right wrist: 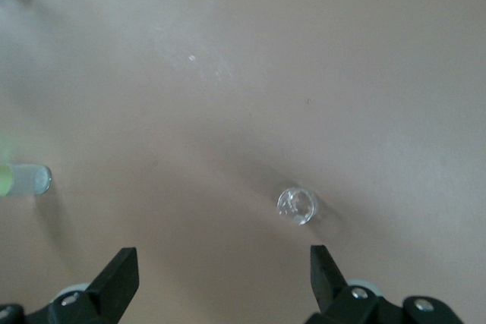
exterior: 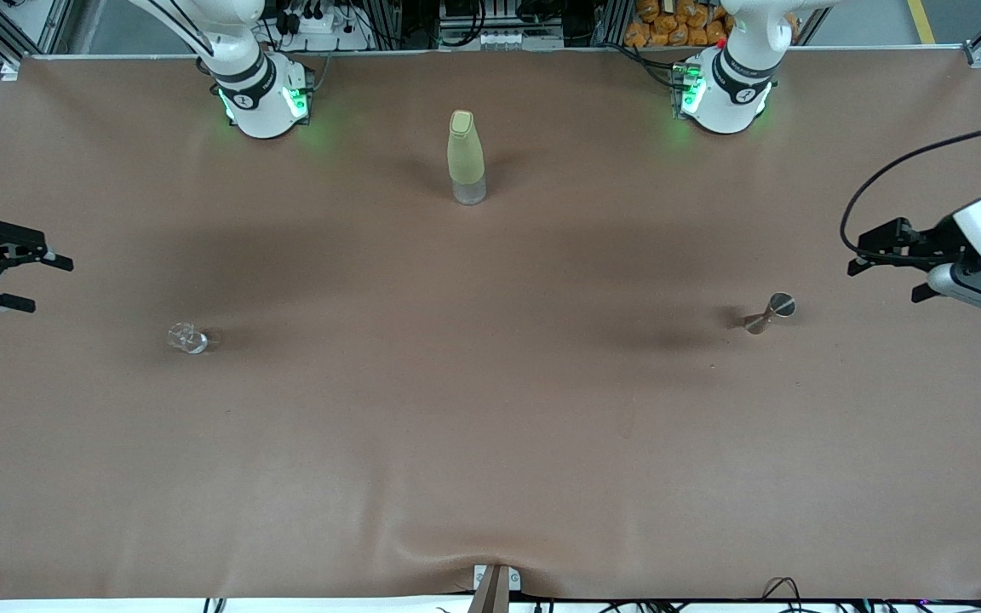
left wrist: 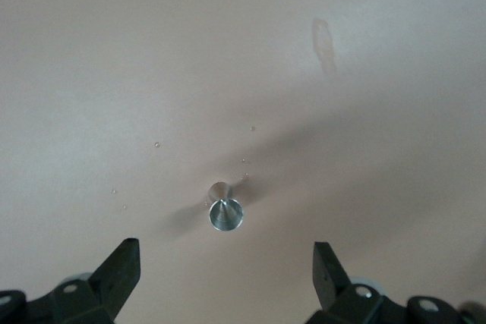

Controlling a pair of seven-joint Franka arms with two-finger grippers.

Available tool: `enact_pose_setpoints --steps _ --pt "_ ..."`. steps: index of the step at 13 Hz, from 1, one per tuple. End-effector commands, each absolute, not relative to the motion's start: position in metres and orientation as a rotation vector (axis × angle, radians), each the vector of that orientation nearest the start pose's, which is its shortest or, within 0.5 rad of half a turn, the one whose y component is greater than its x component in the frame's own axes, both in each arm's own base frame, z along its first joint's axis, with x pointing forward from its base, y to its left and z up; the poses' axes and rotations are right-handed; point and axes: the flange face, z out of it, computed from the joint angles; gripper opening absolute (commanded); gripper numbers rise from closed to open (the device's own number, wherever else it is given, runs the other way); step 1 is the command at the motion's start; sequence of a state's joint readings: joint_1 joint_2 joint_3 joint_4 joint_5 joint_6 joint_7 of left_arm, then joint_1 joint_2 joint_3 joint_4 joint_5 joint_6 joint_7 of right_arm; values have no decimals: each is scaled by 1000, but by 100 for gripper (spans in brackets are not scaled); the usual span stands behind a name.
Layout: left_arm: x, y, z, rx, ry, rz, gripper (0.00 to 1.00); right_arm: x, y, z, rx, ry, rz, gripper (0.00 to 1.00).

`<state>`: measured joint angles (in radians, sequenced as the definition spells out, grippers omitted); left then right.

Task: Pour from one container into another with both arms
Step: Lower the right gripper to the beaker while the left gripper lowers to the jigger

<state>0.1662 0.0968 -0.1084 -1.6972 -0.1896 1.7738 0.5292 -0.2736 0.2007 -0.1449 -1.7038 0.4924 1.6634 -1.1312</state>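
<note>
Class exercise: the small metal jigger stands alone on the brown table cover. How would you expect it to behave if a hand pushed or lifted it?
The jigger looks rigid metal, so it should not flex. Its narrow waist and small foot suggest that a sideways push could tip it. Once down, its round rim may let it roll.

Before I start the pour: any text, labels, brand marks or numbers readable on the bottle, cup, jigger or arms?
None can be read.
Bottle: pale yellow-green, no label shows.
Glass cup: clear, unmarked.
Jigger: bare metal, no marks show.
Right arm's base and left arm's base: each black band bears a small round mark, too small to read.
</note>
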Motion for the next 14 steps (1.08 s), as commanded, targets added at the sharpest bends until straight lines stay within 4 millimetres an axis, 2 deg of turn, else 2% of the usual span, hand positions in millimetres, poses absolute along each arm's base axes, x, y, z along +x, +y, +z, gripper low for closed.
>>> enact_pose_setpoints --steps 1,3,4,6,7,8,9,10,11,12,14 --pt "595 38 511 -3252 931 -66 100 564 -224 429 -2388 -857 -307 100" --pt "596 65 490 -3316 1063 -96 100 550 -233 392 -2121 -812 -348 100" --pt "598 77 464 -3355 1258 -134 100 546 -241 374 -2068 -813 -347 100" --pt "601 85 433 -3214 1747 -259 100 544 -246 359 -1998 -953 -420 100" --pt "599 93 420 -3164 1867 -305 100 545 -247 345 -1967 -992 -442 100" --pt "596 103 408 -3170 1913 -333 100 546 -247 333 -1932 -1031 -475 100" --pt "594 118 384 -3159 2049 -408 100 550 -246 320 -1869 -1078 -566 100" --pt "593 126 365 -3060 2236 -550 100 553 -245 298 -1813 -1104 -619 100" --pt "592 130 343 -2989 2372 -611 100 561 -244 282 -1787 -1089 -655 100" --pt "587 140 328 -2996 2416 -644 100 565 -246 274 -1776 -1095 -671 100" --pt "579 156 296 -2903 2573 -800 100 569 -254 275 -1768 -1137 -714 100"
